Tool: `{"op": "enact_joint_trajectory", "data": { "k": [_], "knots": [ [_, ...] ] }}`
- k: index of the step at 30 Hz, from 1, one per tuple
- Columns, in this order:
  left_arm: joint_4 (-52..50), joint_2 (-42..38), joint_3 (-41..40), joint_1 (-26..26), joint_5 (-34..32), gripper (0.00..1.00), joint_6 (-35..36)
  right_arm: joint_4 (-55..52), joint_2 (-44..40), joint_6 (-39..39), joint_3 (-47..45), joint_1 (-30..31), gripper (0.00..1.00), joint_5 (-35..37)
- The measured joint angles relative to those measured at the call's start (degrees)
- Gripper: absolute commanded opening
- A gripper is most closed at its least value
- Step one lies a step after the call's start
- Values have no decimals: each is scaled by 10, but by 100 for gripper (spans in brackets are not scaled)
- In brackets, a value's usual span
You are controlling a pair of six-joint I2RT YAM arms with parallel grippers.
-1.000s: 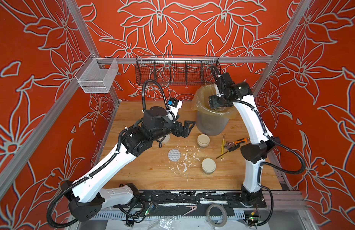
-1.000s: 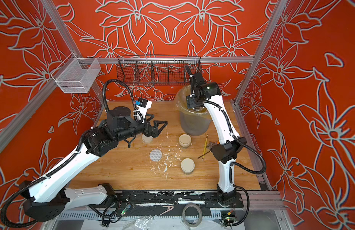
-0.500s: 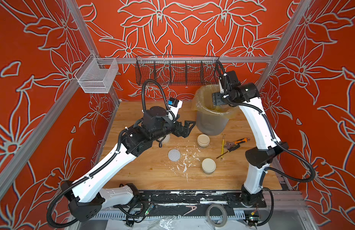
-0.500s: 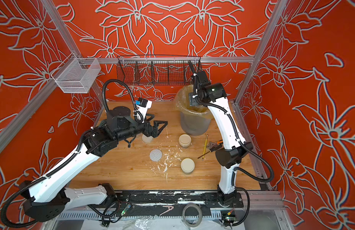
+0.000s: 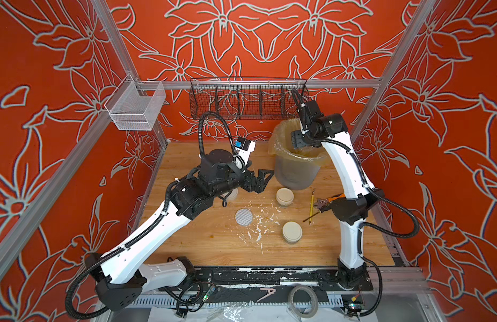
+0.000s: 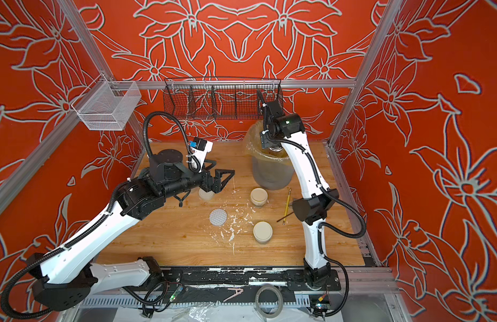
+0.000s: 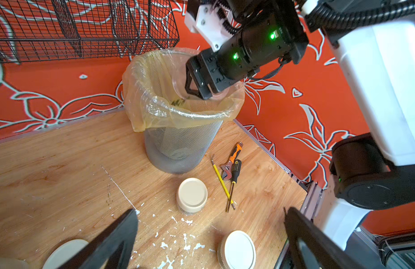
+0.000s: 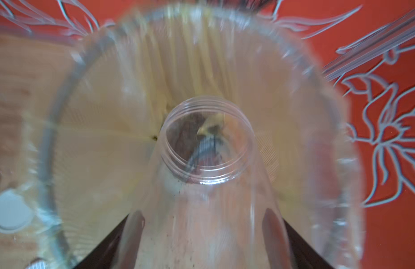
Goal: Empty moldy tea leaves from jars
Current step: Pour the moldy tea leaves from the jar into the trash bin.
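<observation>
Top views both show a silver mesh basket [image 5: 135, 107] hung on the frame at the far left, and a long black wire basket [image 5: 248, 101] on the back rail. Next comes the left gripper [image 5: 262, 181], reaching out level above the light wooden tabletop [image 5: 214, 248] with its black jaws spread wide over the wood. Under that arm's wrist a squat clear jar with a round cream lid [image 5: 232, 194] stands half hidden. Just in front of it a flat white dotted lid [image 5: 244, 217] lies alone on the wood, with white flaky specks [image 5: 258, 227] scattered to its right.

Further right, a second cream-lidded clear jar [image 5: 284, 196] stands closed and upright just beside the foot of the bin. A third cream-lidded clear jar [image 5: 292, 232] stands the same way nearer the front edge. The large grey mesh bin with a yellowish plastic liner [image 5: 294, 175] stands near the back right corner.

Over its mouth the right gripper [image 8: 203, 215] pinches a clear lidless cylindrical jar [image 7: 178, 82] by its sides, tipped so the threaded opening points down into the liner. Dark grey-green tea leaves [image 7: 178, 101] show just below the jar's mouth, inside the liner. In the blurred right wrist view a dark mass lies beyond the opening — only fine specks cling to the jar's inner wall.

Right of the bin, a thin yellow pencil [image 7: 219, 177], an orange-handled adjustable wrench [image 7: 232, 158] and a black-handled screwdriver [image 7: 234, 179] lie together on the wood.
</observation>
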Motion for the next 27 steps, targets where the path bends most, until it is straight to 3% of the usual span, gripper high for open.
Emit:
{"op": "enact_joint_trajectory", "data": {
  "k": [14, 20, 27],
  "knots": [
    [8, -5, -12, 0, 0, 98, 5, 69, -114, 31, -46, -23, 14, -75],
    [10, -21, -21, 0, 0, 98, 4, -4, 27, 27, 157, -56, 11, -109],
    [11, -24, -21, 0, 0, 98, 4, -13, 37, 41, 54, -72, 11, -177]
  ]
}}
